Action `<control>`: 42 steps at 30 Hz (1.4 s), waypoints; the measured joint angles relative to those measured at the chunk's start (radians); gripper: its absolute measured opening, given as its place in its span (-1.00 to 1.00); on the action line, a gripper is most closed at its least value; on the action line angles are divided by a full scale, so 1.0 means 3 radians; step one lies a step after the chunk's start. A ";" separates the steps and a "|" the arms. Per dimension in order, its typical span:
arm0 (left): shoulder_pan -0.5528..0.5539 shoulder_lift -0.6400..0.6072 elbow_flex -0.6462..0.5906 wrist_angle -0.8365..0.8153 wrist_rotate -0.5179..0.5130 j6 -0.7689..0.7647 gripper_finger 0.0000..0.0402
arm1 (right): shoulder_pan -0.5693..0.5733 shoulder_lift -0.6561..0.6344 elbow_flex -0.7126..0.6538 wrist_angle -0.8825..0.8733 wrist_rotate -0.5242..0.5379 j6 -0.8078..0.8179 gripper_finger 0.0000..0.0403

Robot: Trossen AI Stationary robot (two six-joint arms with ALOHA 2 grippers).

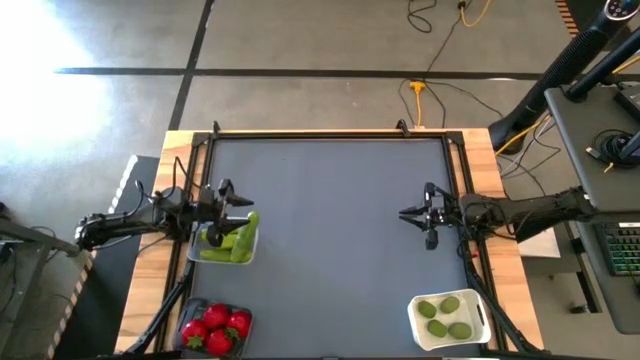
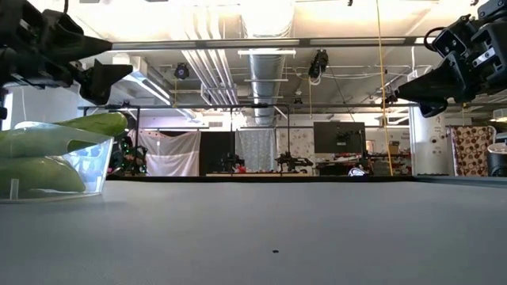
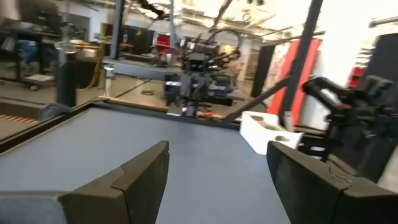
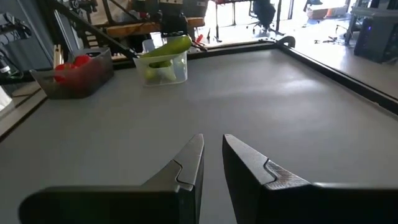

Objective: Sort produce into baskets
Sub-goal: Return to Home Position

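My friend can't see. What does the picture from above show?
Toy produce sits sorted on a dark table: cucumbers in the clear basket, strawberries in the dark basket, limes in the white basket. The left gripper and right gripper hover empty.

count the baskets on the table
3, placed by the high view: clear basket with cucumbers mid-left, dark basket with strawberries bottom-left, white basket with limes bottom-right. None looks hidden.

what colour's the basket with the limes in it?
Opaque white basket; it shows best in the high view.
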 joint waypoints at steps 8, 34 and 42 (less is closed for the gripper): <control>-0.0195 0.0001 0.0000 -0.0019 -0.0524 0.0037 0.26 | 0.0000 0.0002 0.0000 0.0005 0.0000 0.0001 -0.74; -0.0203 0.0239 0.0039 -0.0213 -0.0573 -0.0007 0.26 | 0.0000 0.0002 0.0000 0.0006 0.0000 0.0001 -0.74; -0.0203 0.0244 0.0043 -0.0209 -0.0573 -0.0007 0.26 | 0.0000 0.0002 0.0000 0.0006 0.0001 0.0001 -0.74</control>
